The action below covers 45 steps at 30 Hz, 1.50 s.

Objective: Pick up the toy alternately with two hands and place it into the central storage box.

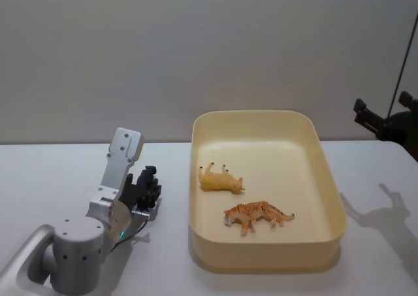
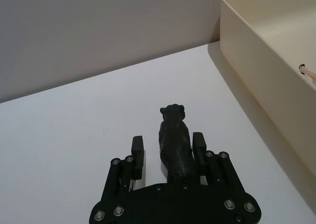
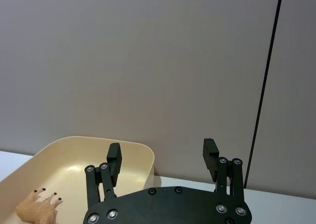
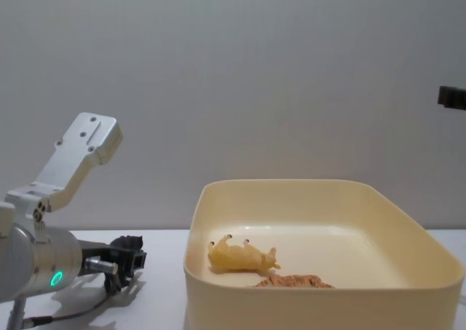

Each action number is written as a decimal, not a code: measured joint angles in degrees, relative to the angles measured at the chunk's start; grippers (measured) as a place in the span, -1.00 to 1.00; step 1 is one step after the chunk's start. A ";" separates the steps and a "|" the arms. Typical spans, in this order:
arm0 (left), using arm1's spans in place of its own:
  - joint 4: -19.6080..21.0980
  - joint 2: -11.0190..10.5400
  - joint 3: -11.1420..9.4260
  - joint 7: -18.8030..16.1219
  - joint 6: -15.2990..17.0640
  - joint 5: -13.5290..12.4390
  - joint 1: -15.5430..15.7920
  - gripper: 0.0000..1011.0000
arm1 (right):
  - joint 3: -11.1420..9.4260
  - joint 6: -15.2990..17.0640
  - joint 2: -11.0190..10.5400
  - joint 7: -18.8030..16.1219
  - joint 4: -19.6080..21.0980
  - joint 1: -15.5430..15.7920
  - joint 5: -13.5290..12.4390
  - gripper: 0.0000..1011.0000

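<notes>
A black toy animal (image 2: 174, 135) sits between the fingers of my left gripper (image 2: 169, 147), which is not yet shut on it. A narrow gap shows beside one finger. This gripper (image 1: 151, 186) hangs low over the white table, left of the central storage box (image 1: 261, 115), a cream-yellow tub. From the chest view, the black toy (image 4: 131, 243) is on the tabletop. My right gripper (image 3: 163, 157) stands open with nothing in it, raised at the far right (image 1: 384, 117) beyond the box's right side.
Inside the box lie a pale yellow toy animal (image 1: 221, 180) on its side and an orange striped tiger (image 1: 258, 214). The box's near wall (image 2: 256, 61) stands close to the left gripper. White table (image 1: 65, 172) spreads to the left, and a grey wall lies behind.
</notes>
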State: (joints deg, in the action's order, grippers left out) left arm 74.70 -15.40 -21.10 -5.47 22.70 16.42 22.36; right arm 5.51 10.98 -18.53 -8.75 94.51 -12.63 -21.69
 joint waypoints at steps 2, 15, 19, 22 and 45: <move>-0.10 0.02 0.01 -0.01 -0.02 0.02 0.03 0.12 | 0.00 0.00 0.00 0.00 0.00 0.00 0.00 0.98; 1.20 0.08 0.16 -0.30 -0.08 -0.84 0.07 -0.33 | 0.00 0.00 0.00 0.00 0.00 0.00 0.00 0.98; 2.50 0.08 0.32 -0.67 -0.18 -1.56 0.26 -0.33 | 0.00 0.00 0.00 0.00 0.00 0.00 0.00 0.98; 3.76 0.12 0.50 -0.89 -0.29 -2.29 0.60 -0.33 | 0.00 0.00 0.00 0.00 0.00 0.00 0.00 0.98; 7.51 1.45 0.62 11.00 0.95 -8.06 6.13 -0.33 | 0.00 0.00 0.00 0.00 0.00 0.00 0.00 0.98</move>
State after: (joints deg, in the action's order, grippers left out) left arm 82.21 -13.96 -20.49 5.53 23.64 8.36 28.49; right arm 5.51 10.98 -18.53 -8.75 94.50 -12.63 -21.69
